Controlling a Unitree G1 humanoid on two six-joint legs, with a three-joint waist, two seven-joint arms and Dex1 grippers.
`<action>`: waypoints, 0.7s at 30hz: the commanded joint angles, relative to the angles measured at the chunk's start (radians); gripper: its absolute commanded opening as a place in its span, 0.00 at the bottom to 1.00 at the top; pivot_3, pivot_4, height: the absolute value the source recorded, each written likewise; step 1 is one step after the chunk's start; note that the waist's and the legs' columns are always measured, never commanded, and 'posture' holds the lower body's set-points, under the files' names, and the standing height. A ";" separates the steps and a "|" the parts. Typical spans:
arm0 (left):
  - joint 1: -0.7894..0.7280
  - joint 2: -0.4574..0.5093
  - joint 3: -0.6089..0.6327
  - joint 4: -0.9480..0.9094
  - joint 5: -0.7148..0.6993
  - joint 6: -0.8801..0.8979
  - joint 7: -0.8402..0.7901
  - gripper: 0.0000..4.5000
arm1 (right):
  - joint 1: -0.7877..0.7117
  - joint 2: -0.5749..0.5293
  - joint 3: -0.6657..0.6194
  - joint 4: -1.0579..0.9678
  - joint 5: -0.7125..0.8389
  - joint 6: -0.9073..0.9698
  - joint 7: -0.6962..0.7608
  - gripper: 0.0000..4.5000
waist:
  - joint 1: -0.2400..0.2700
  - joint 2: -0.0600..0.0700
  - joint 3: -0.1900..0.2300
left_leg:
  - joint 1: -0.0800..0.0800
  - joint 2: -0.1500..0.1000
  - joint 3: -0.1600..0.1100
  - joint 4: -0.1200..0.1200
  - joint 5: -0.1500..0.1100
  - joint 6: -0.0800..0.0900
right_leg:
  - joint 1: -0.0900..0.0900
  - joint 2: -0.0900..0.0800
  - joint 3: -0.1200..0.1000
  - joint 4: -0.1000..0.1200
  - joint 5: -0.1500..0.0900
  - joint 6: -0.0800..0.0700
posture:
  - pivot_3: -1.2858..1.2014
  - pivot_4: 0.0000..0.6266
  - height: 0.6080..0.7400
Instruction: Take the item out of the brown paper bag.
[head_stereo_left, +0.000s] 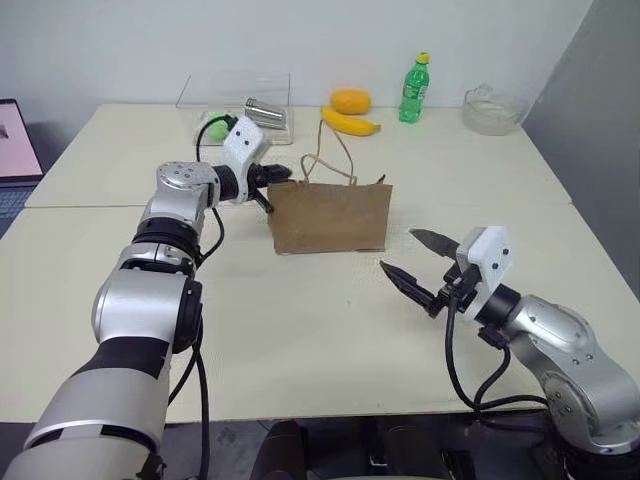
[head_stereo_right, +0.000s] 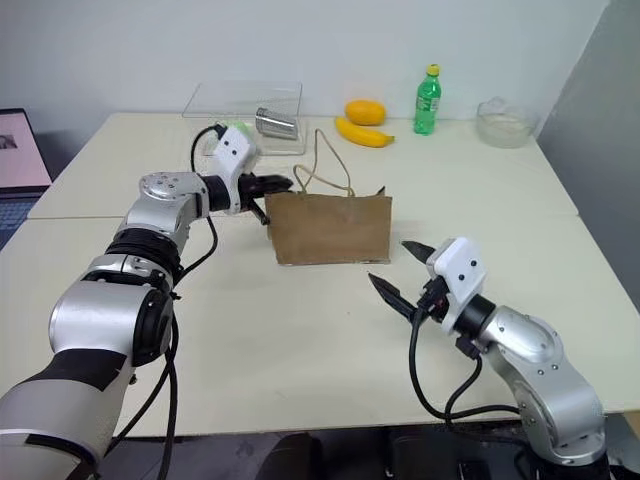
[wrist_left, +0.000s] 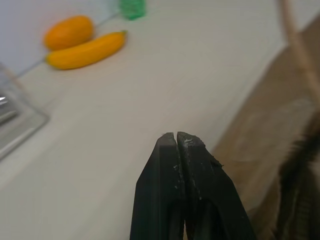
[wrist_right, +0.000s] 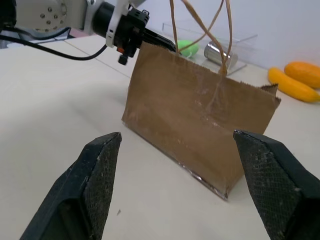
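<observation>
Two pale tables (head_stereo_left: 330, 330), white wall (head_stereo_left: 300, 40)

The cream tables carry the brown paper bag (head_stereo_left: 331, 217), upright near their centre. Along the far edge stand a clear plastic box (head_stereo_left: 236, 103), an orange fruit (head_stereo_left: 350, 101), a banana (head_stereo_left: 349, 122), a green soda bottle (head_stereo_left: 414, 89) and a glass bowl (head_stereo_left: 493, 110).
</observation>
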 joint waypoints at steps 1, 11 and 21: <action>-0.021 0.024 -0.011 -0.047 0.007 -0.004 -0.192 0.01 | 0.006 -0.019 -0.035 -0.058 0.039 0.016 -0.012 0.84 | 0.000 0.000 0.000 | 0.000 0.000 0.000 0.000 0.000 0.000 | 0.000 0.000 0.000 0.000 0.000 0.000 | 0.52 0.24 1.00; 0.206 0.101 -0.128 -0.394 -0.022 0.052 -0.549 0.01 | 0.028 -0.100 -0.079 -0.075 0.147 0.053 0.031 0.84 | 0.000 0.000 0.000 | 0.000 0.001 -0.001 0.001 0.000 0.000 | 0.000 0.000 0.002 0.001 0.000 0.000 | 0.52 0.24 1.00; 0.541 0.228 -0.138 -1.046 -0.207 0.380 -0.483 0.01 | 0.045 -0.150 -0.072 -0.078 0.198 0.057 0.045 0.84 | 0.004 0.000 0.000 | 0.001 0.001 -0.002 0.002 0.000 0.000 | 0.001 0.000 0.002 0.003 0.000 0.000 | 0.52 0.24 1.00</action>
